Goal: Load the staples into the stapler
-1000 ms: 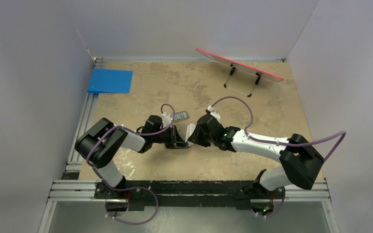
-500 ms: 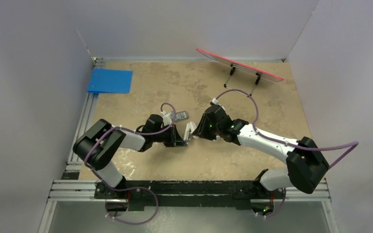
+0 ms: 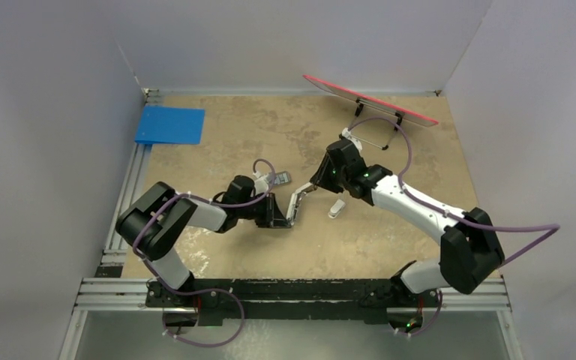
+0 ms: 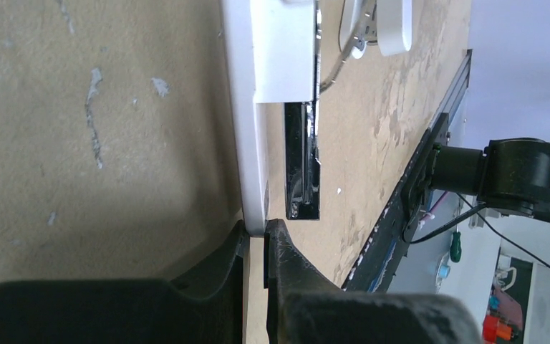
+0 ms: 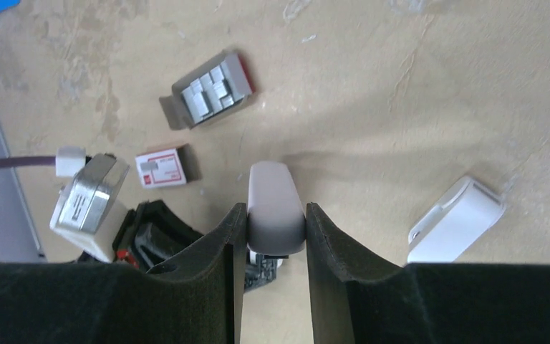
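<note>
On my left, the left gripper (image 4: 256, 233) is clamped on the near end of the stapler (image 4: 247, 107), pinning its white base against the desk (image 3: 232, 135). Next to the base I can see the black channel (image 4: 302, 165) laid bare. I read it as empty, though the wrist view only shows it edge-on, so I can't be sure. Moving right, the right gripper (image 5: 276, 211) is closed on the rounded tip of the stapler's upper arm, holding it lifted away from the base. I judge the opening step done. Nothing is loaded yet: a strip has to be picked, slid into the channel, and the arm shut. With both grippers full, one must let go first.

As for containers, the staples (image 5: 211, 89) lie as grey blocks in their open cardboard tray (image 5: 174, 111) on the desk, near the stapler but apart from it. The red-and-white sleeve (image 5: 161, 168) lies just beside the tray; I can't tell if anything is in it. A short white piece (image 5: 457, 218) lies loose on the desk, off to the right.
</note>
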### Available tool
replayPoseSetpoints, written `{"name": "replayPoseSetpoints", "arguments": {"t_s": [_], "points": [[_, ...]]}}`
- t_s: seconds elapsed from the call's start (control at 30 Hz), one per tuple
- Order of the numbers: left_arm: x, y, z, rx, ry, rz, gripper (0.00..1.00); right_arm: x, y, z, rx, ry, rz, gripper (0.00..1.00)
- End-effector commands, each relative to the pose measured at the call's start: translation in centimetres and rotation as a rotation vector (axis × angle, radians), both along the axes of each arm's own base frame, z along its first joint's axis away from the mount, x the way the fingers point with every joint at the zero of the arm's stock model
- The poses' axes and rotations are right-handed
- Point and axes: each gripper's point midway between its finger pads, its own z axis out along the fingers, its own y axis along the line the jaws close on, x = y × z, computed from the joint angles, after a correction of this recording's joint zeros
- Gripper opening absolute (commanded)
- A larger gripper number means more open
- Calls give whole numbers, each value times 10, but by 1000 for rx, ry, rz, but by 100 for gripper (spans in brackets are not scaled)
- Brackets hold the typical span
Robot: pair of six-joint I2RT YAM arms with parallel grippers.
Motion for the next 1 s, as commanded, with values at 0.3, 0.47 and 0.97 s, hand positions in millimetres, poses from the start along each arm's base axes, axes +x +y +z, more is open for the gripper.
{"name": "replayPoseSetpoints", "arguments": {"t_s": [0.3,0.47,0.97], "points": [[-8,-11,-5,-10,17,-81,0,56,-4,-3,-83,-119,-78,31],[-6,-11,-7,5,51,-55,0,51,-1,-12,-73,-108,-45,34],[-3,-4,-27,96,104,-11,0,55,7,-26,-89,-124,26,32]]}}
